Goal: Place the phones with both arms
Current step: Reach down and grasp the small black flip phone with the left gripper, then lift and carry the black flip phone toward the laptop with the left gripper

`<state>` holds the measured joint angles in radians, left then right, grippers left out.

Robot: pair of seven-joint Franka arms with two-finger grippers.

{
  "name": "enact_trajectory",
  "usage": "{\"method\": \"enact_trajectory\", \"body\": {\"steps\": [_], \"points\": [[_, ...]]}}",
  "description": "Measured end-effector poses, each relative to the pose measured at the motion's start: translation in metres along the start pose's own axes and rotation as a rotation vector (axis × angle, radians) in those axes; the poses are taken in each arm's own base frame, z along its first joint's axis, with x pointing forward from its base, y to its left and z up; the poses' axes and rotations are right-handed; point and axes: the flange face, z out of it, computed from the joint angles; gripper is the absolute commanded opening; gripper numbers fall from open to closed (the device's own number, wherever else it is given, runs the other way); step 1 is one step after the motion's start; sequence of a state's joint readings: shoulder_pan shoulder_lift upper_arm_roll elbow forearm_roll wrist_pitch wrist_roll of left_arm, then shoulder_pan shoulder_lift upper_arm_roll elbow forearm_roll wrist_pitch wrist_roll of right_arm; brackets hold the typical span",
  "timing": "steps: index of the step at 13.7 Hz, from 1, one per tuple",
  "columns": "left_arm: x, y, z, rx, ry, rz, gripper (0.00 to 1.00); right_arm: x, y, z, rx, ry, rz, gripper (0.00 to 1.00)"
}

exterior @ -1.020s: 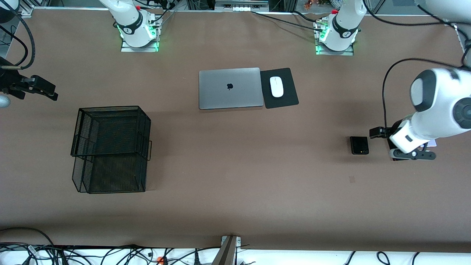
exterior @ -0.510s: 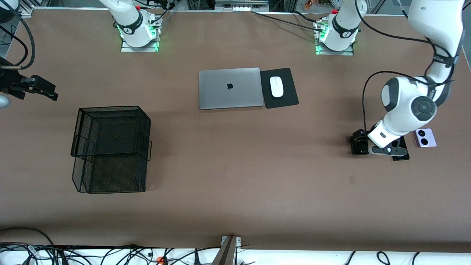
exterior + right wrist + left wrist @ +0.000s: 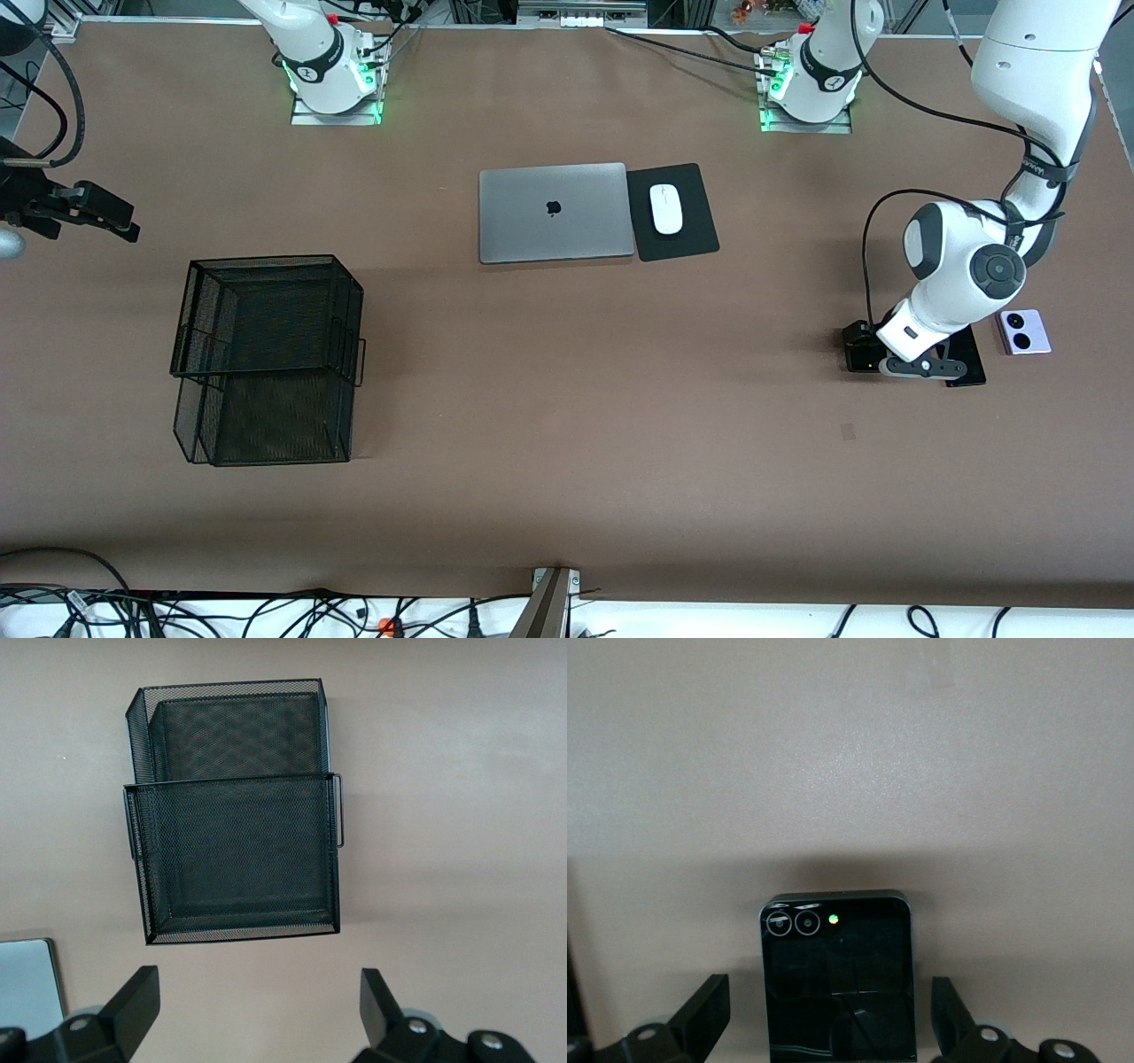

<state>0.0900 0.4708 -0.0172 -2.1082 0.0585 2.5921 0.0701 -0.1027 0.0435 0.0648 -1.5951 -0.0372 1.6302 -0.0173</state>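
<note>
Our left pincer [image 3: 831, 1028] is wide open, low around the black flip phone [image 3: 836, 979]. Our right pincer [image 3: 257, 1014] waits open above the counter [image 3: 567, 425].

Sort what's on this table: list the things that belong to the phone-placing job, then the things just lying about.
Job:
- black flip phone, between the open left tool's fingers
- slim black slab phone, partly under that arm
- lilac-white flip phone
- black mesh basket, under the open, waiting right tool; likely the target

Lying about:
- grey laptop
- white mouse
- black mouse pad
</note>
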Motion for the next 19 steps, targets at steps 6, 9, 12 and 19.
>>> {"method": "enact_trajectory", "body": {"steps": [6,9,12,19], "points": [[-0.003,0.001,0.014,-0.003,-0.018,0.001,1.0,0.0,0.0,0.0,0.0,0.0,0.0,1.0],[-0.005,0.001,0.022,-0.004,-0.021,0.001,0.86,0.0,0.0,0.0,0.0,0.0,0.0,1.0],[-0.006,0.001,0.026,-0.005,-0.027,-0.001,0.25,0.0,0.0,0.0,0.0,0.0,0.0,1.0],[0.004,-0.001,0.016,-0.004,-0.003,-0.002,0.27,0.0,0.0,0.0,0.0,-0.001,0.0,1.0]]}}
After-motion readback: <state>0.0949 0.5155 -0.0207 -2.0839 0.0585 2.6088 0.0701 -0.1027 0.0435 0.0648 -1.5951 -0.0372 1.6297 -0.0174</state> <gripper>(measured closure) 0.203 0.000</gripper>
